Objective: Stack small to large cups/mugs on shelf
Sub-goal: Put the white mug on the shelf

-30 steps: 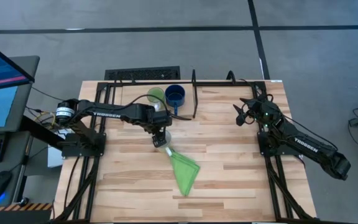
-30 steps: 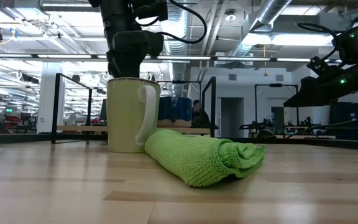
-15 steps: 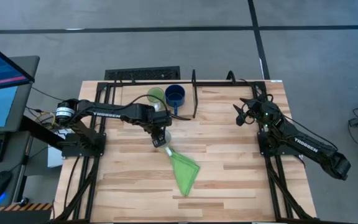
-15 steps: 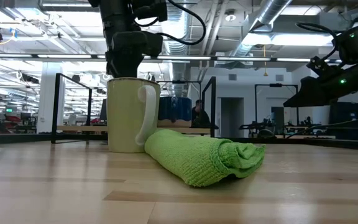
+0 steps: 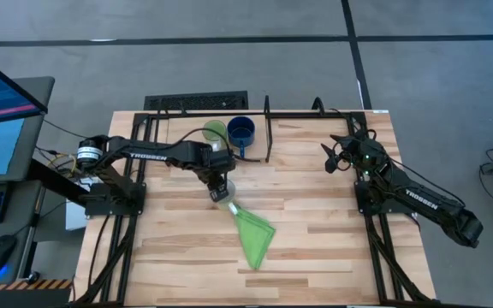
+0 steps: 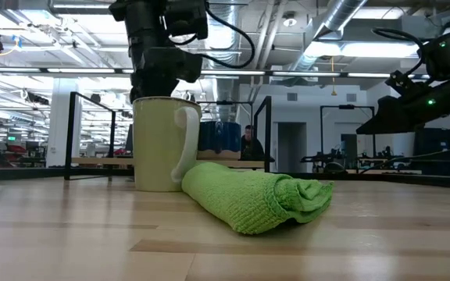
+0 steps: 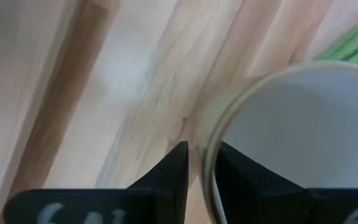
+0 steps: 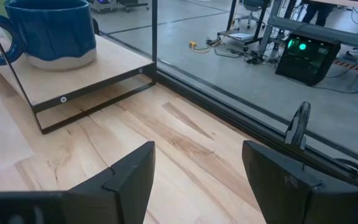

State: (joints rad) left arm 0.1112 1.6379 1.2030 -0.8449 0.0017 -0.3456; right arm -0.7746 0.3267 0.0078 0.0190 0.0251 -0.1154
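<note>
Closing on the white mug (image 6: pixel 165 144) since the earlier frames: left gripper (image 7: pixel 196 163) fingers narrowing from wide apart to a pinch across the rim, one finger outside the wall and one inside; wrist housing sitting slightly differently over the mug in the low view, mug and folded green cloth (image 6: pixel 255 195) unmoved. Gripping at the rim, judged so as to lift the mug straight up and clear of the cloth lying against its base. Standing upright on the wooden tabletop (image 5: pixel 315 239), mid-table, handle turned toward the cloth (not yet lifted, base appearing flat on the wood).

Waiting on the shelf (image 5: pixel 267 128) at the table's far edge: dark blue mug (image 5: pixel 241 132) and, just beside it, light green mug (image 5: pixel 214 132). Judged pending: carrying the white mug to the shelf and ordering the set by size.

Idling at the far right corner of the table: right gripper (image 8: pixel 197 163), fingers spread wide, holding nothing, facing the shelf end and the blue mug.

Risk judged: thin rim pinch slipping or tilting the mug on lift.
</note>
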